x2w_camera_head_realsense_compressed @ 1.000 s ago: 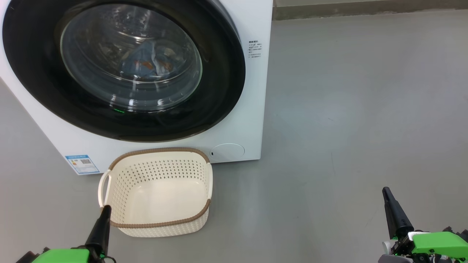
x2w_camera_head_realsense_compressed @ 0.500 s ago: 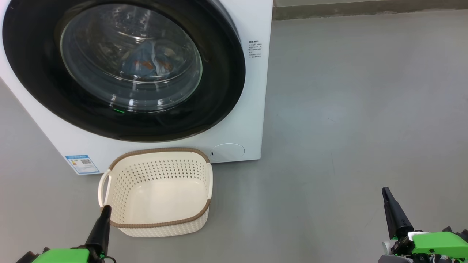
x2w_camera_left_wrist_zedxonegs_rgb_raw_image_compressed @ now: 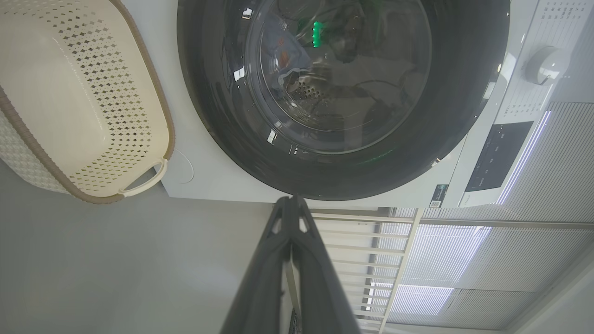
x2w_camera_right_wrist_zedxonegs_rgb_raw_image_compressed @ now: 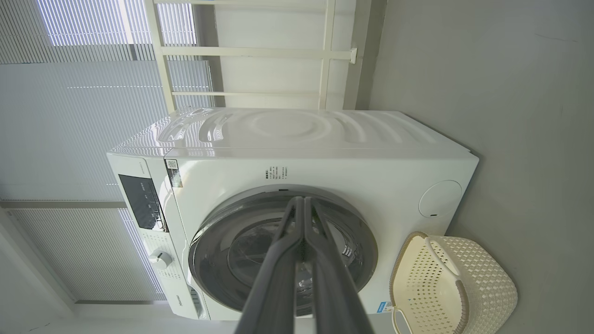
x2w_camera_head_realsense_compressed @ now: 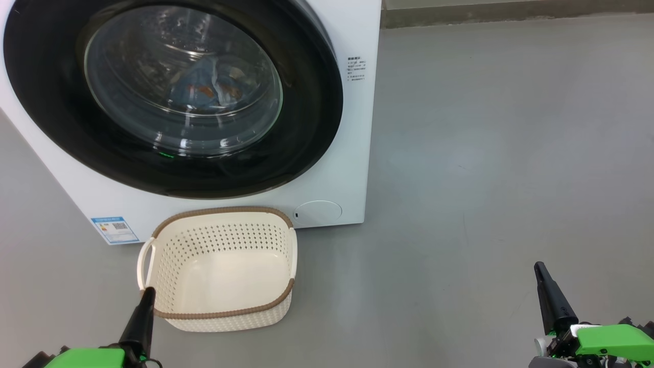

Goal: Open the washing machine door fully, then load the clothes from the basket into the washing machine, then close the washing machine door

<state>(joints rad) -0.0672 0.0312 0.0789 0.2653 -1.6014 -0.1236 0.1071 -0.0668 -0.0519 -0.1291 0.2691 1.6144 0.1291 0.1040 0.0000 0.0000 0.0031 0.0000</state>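
Glossy black door point(x2w_camera_head_realsense_compressed: 51, 107) is shut on the machine point(x2w_camera_head_realsense_compressed: 352, 153): rigid and slick, probably best taken at its rim edge. Soft, light clothes point(x2w_camera_head_realsense_compressed: 207, 89) lie inside, behind the glass. Empty basket point(x2w_camera_head_realsense_compressed: 225, 313) stands on the floor point(x2w_camera_head_realsense_compressed: 485, 179) just beside the machine front. Left gripper point(x2w_camera_head_realsense_compressed: 149, 290) and right gripper point(x2w_camera_head_realsense_compressed: 537, 265) are closed, holding nothing.

Smooth grey floor point(x2w_camera_head_realsense_compressed: 485, 153), white blinds point(x2w_camera_right_wrist_zedxonegs_rgb_raw_image_compressed: 69, 116) (daylight behind) and pale railing point(x2w_camera_right_wrist_zedxonegs_rgb_raw_image_compressed: 246, 51)

The head camera looked down, close on the washing machine point(x2w_camera_head_realsense_compressed: 352, 153) at eleven o'clock. Both wrist cameras, rolled sideways, faced its front, the right from farther back. All three shared the basket point(x2w_camera_head_realsense_compressed: 214, 245).
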